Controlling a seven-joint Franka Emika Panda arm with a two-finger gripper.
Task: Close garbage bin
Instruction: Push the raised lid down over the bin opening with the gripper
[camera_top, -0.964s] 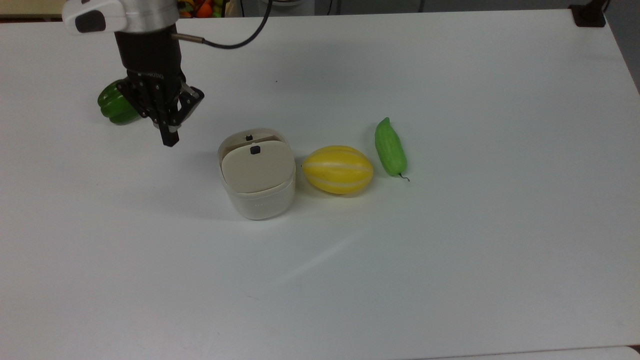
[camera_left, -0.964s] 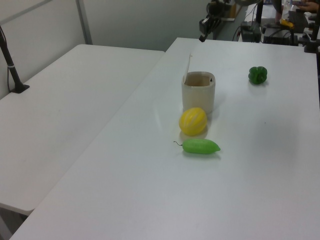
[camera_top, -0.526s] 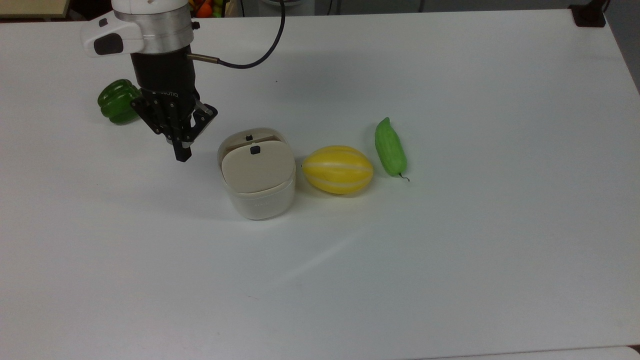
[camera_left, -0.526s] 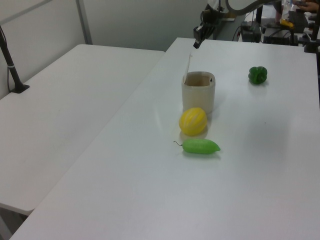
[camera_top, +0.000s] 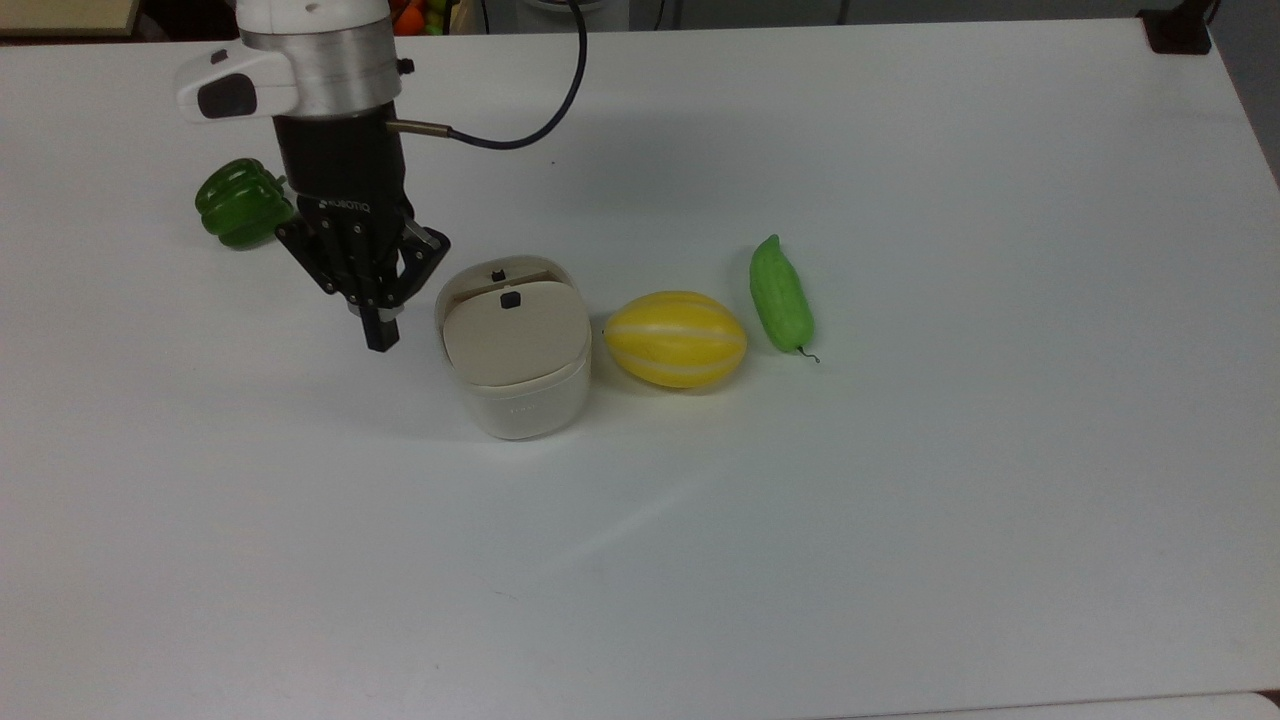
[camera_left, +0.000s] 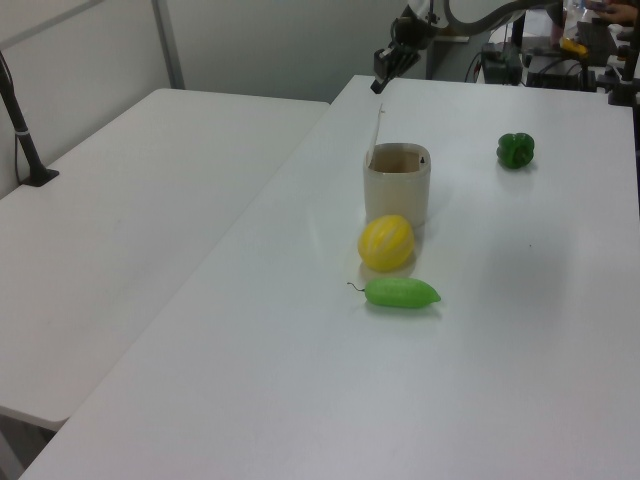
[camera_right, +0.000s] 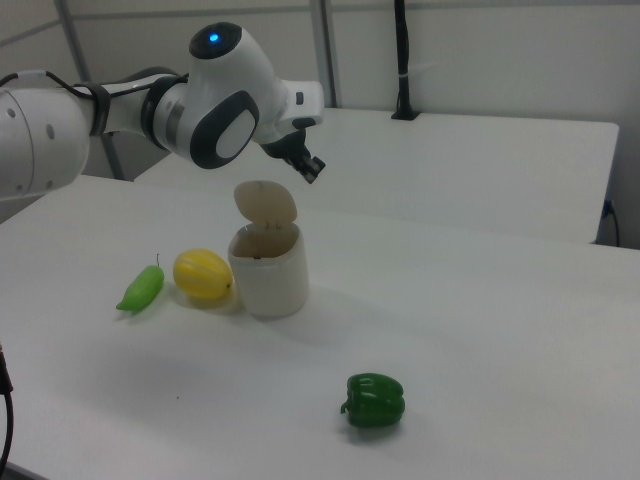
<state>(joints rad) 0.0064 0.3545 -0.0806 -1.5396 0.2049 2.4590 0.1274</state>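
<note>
- Count on my table (camera_top: 900, 520): one garbage bin (camera_top: 520, 395), one yellow melon (camera_top: 676, 339), one green cucumber (camera_top: 781, 295), one green bell pepper (camera_top: 240, 203). One arm, one gripper (camera_top: 379, 335).
- Bin stands upright near the table's middle, lid (camera_top: 515, 335) raised on its hinge, mouth open. Melon sits just beside it on the top view's right, cucumber a little further right.
- Right view gives me what the top view flattens: the lid (camera_right: 265, 207) stands nearly vertical over the bin's (camera_right: 269, 270) far rim, round face turned to the camera, with the bin's hollow showing below.
- Left view catches the lid (camera_left: 377, 128) edge-on, a thin upright sliver at the bin's (camera_left: 397, 186) left rim as the left view shows it, with the inside of the bin open to sight.
- Top view alone shows the small black button (camera_top: 511, 299) on the lid.
- Gripper in the top view: fingers brought together to one dark tip, nothing held. It hangs just on the top view's left of the bin, apart from it.
- Right view puts the gripper (camera_right: 313, 170) above and to the right view's right of the lid, near its upper edge; whether it touches, I cannot tell.
- Left view: gripper (camera_left: 381, 80) above the lid's top, well off the table.
- Pepper (camera_right: 375, 400) lies well apart from the bin, towards the camera in the right view.
</note>
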